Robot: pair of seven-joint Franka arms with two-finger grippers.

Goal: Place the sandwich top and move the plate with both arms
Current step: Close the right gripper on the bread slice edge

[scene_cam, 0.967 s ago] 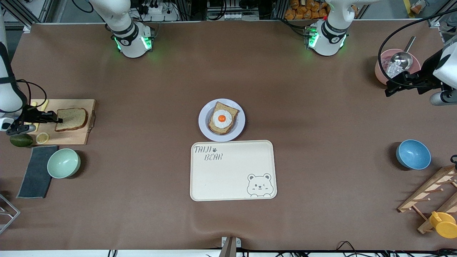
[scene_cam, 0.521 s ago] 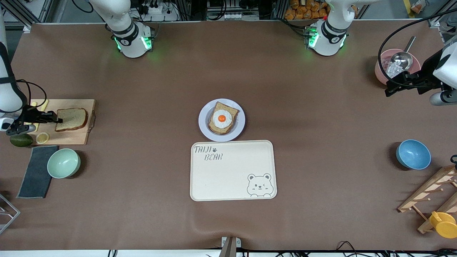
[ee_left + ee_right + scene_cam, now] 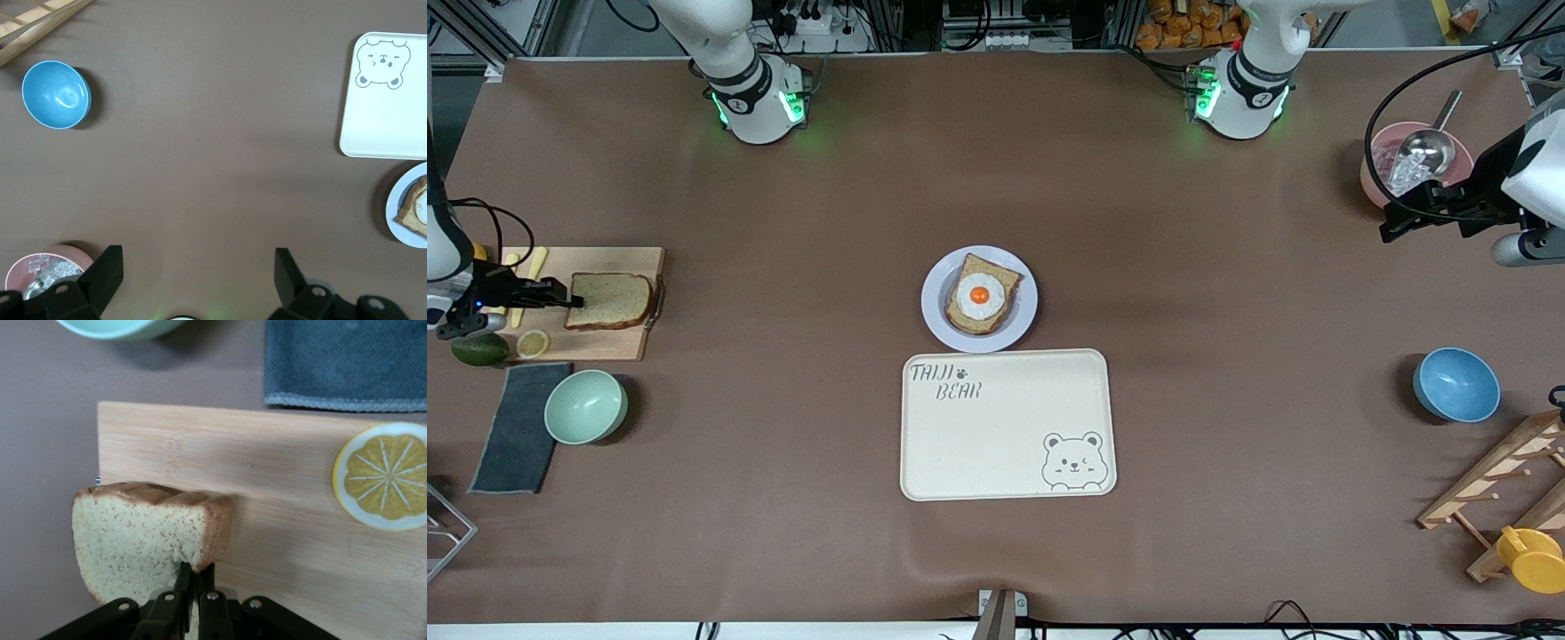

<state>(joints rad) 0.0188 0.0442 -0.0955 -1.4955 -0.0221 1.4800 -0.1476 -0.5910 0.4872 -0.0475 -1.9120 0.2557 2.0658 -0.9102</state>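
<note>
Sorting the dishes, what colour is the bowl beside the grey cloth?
Pale mint green bowl, clearest in the front view.

Only readable lettering: "TAIJI BEAR" in grey capitals, two lines, small paw mark after "TAIJI", printed on cream tray (image 3: 1005, 425) at corner nearest plate. Winking bear-face drawing sits at tray's diagonal corner, no words with it. Small round emblem on each arm base, too tiny to read. No other text, number or label legible anywhere.
</note>
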